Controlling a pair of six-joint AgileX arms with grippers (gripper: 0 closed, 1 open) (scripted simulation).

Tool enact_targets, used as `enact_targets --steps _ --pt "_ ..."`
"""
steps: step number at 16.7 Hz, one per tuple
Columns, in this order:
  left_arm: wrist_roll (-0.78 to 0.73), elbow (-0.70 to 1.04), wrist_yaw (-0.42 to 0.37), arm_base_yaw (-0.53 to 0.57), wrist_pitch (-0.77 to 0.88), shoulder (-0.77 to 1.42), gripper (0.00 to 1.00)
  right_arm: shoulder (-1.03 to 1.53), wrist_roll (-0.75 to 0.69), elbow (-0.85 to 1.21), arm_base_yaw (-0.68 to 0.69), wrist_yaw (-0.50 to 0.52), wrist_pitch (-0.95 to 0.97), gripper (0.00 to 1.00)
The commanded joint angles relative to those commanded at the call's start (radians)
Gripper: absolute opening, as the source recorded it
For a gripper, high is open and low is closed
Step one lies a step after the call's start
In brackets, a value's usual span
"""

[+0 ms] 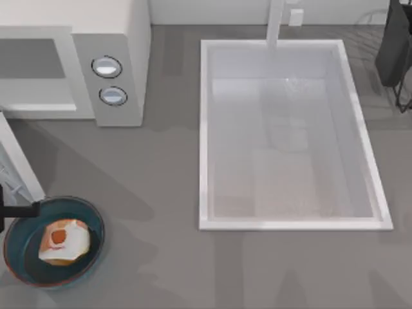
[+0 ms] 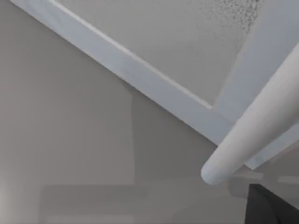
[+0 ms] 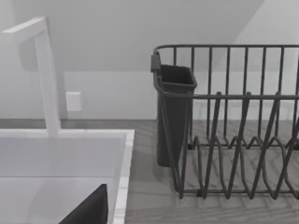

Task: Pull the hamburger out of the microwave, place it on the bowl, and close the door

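Resting in the bowl (image 1: 26, 261) at the table's front left, the hamburger (image 1: 63, 242) has bare grey tabletop (image 1: 154, 193) to its right. Behind it stands the microwave (image 1: 116, 38), its open door (image 1: 18, 164) cut off at the left edge. Neither gripper's finger state can be told.

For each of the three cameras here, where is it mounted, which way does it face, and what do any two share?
Top view: above the table, looking down on microwave, sink, bowl holding the hamburger; a dark left-arm part shows at the left edge.
Left wrist view: close to the open microwave door and its handle.
Right wrist view: faces the dish rack, faucet and sink, shared with top view.
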State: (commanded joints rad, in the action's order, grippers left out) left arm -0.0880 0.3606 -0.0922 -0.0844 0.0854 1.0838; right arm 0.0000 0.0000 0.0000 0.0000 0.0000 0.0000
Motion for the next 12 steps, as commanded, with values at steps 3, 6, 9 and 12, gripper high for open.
enact_targets --steps 3,6,9,12 --pt "0.073 -0.021 0.067 0.082 -0.003 -0.037 0.0 0.0 0.0 0.0 0.0 0.0 0.0 1.0" --pt "0.079 -0.022 0.073 0.089 -0.003 -0.04 0.0 0.0 0.0 0.0 0.0 0.0 0.0 1.0" --pt "0.078 -0.006 0.069 0.085 -0.011 -0.02 0.0 0.0 0.0 0.0 0.0 0.0 0.0 1.0" --pt "0.079 0.059 0.07 0.088 -0.055 0.084 0.0 0.0 0.0 0.0 0.0 0.0 0.0 1.0"
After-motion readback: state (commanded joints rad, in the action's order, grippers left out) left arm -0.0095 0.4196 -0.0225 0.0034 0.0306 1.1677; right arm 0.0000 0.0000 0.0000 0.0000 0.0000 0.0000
